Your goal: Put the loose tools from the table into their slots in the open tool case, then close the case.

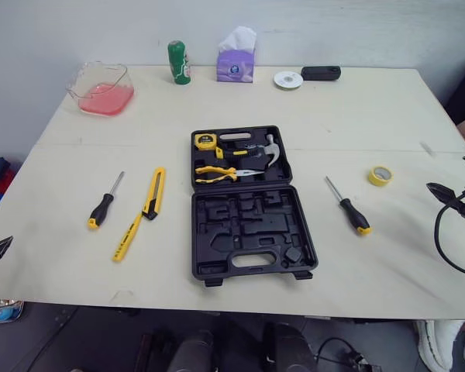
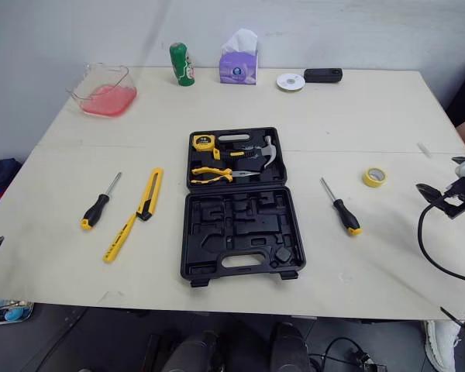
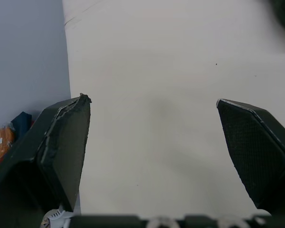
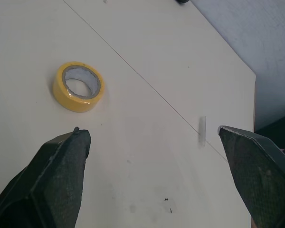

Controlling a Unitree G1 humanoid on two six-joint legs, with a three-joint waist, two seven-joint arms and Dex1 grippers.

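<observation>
Black fingers of the left gripper [image 3: 152, 102] are seen spread wide over bare table [image 1: 356, 116], far out to the left of the tool case [image 1: 248, 205] and nearer than it, with nothing held between them. The right gripper [image 4: 149, 129] is likewise spread and empty, well to the right of the case. The case is laid open flat at the middle of the table; its nearer half (the one with the handle cut-out) is seen with empty moulded slots. To the left of the case a slim yellow tool [image 1: 127, 237] is laid nearest, with a yellow utility knife [image 1: 154, 192] just beyond it and a black-and-yellow screwdriver [image 1: 102, 206] further left. To the right of the case a second screwdriver [image 1: 350, 207] is laid apart from it, and a yellow tape roll [image 1: 380, 175] is placed a little further right, near the right gripper. In the farther half of the case, pliers [image 1: 217, 173], a tape measure [image 1: 206, 141] and a hammer [image 1: 260, 151] are seated. Beyond the case, along the far edge, a clear container with pink contents [image 1: 102, 89], a green can [image 1: 179, 62], a purple tissue box [image 1: 235, 62], a white disc [image 1: 288, 80] and a small black device [image 1: 321, 73] are set.
</observation>
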